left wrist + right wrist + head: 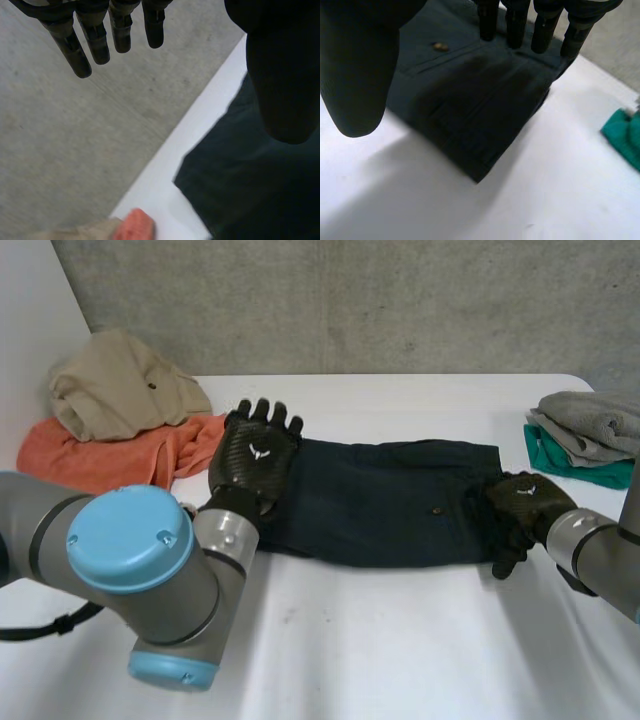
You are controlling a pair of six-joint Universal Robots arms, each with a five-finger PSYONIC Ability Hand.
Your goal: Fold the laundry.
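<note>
Keeping watch: dark navy cloth garment [385, 502] lies on white table [400, 640]. My left hand [255, 455] at garment's left end, right hand [520, 505] at its right end, fingers straight, gripping nothing. I judge lengthwise fold done, cross-fold remaining.

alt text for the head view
A dark blue garment lies flat on the white table, the left hand open at one end, the right hand open at the other. A tan cloth and orange cloth lie far left, grey cloth and teal cloth far right.

A dark navy fabric garment [390, 500] with a small brass-coloured button [437, 510] lies flat, folded into a long rectangle, crosswise at the middle of the white table [400, 640].
</note>
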